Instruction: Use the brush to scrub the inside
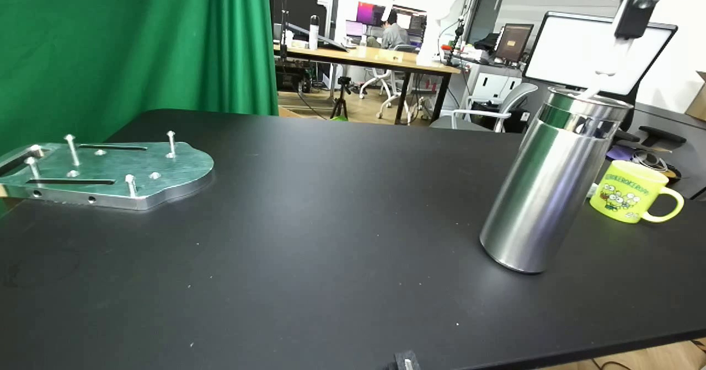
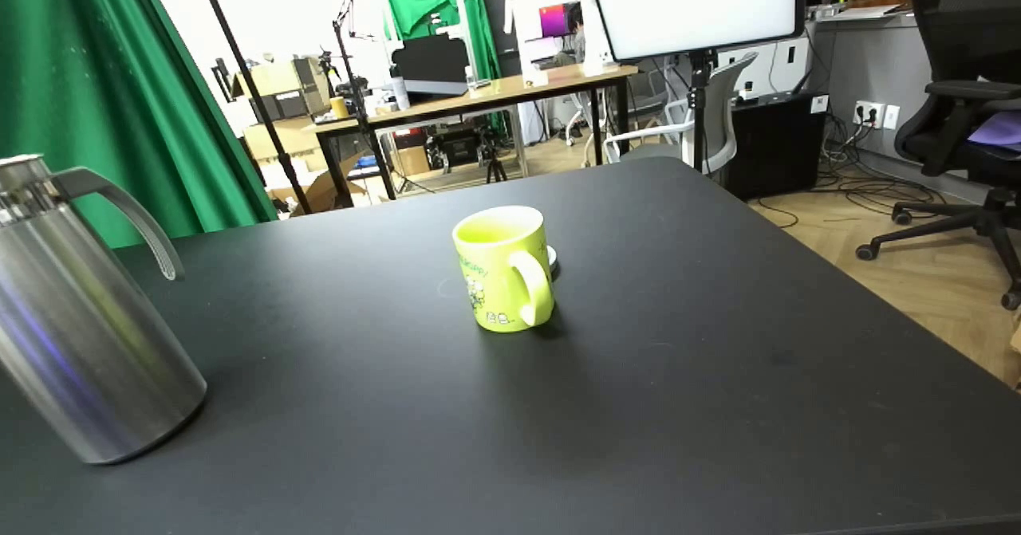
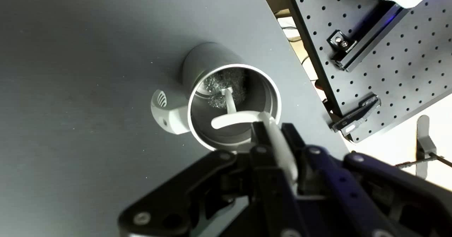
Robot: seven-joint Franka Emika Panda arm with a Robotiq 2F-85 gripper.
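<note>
The tall steel flask (image 1: pixel 543 193) stands on the black table, also in an exterior view (image 2: pixel 88 344) with its side handle (image 2: pixel 128 204). In the wrist view I look into its round opening, past the rim (image 3: pixel 192 102). My gripper (image 3: pixel 274 127) is shut on the white handle of the brush (image 3: pixel 235 118). The brush's dark, sparkling scrub head (image 3: pixel 226 85) is inside the flask, near the inner wall. In an exterior view the gripper (image 1: pixel 631 22) is above the flask and the white stem goes into the opening. The flask's wall hides the head there.
A yellow-green mug (image 1: pixel 629 191) stands beside the flask, also in an exterior view (image 2: pixel 506 272), with a small white thing (image 2: pixel 552 258) behind it. A metal plate with bolts (image 1: pixel 121 171) lies at the far left. A perforated board (image 3: pixel 388 64) lies beyond the table edge.
</note>
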